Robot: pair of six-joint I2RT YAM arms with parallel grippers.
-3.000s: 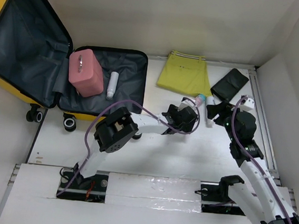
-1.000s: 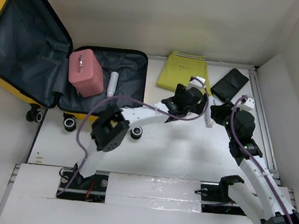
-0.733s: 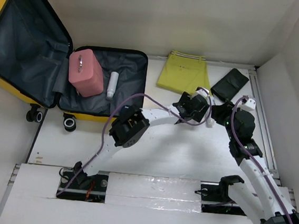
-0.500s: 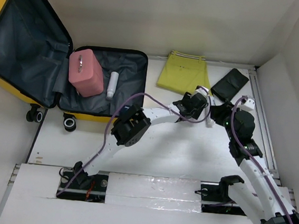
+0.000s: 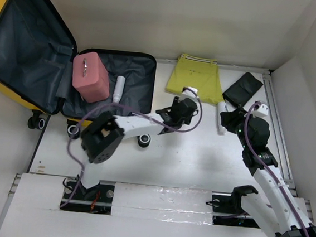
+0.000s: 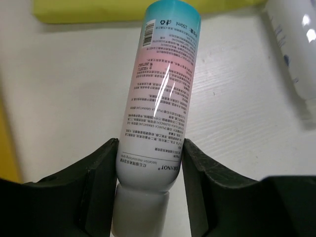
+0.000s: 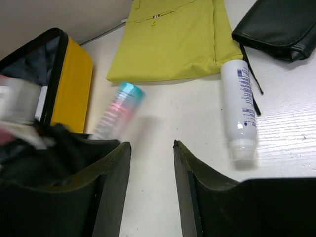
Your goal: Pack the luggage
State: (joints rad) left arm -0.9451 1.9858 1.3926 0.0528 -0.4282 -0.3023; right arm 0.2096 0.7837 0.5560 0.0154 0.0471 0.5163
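Observation:
The luggage (image 5: pixel 36 45) is a yellow suitcase lying open at the far left, with its dark grey lining showing. Its yellow shell edge also shows in the right wrist view (image 7: pixel 74 89). My left gripper (image 5: pixel 187 100) hovers just right of it and is shut on a pink-and-white tube with a teal end (image 6: pixel 163 84). The jaws grip the tube near its white cap (image 6: pixel 149 168). The tube shows blurred in the right wrist view (image 7: pixel 118 111). My right gripper (image 5: pixel 229 115) is open and empty (image 7: pixel 152 153) beside a white bottle (image 7: pixel 238 108).
A pink boxy pouch (image 5: pixel 91 78) and a small white bottle (image 5: pixel 119 89) lie inside the suitcase. A folded yellow garment (image 5: pixel 195 77) and a black pouch (image 5: pixel 242 88) lie at the back right. The white bottle (image 5: pixel 221 116) lies between the grippers. White walls enclose the table.
My left gripper reached right to the tube beside the white bottle, shut on it, and has now swung left with it towards the suitcase. The right arm has stayed put.

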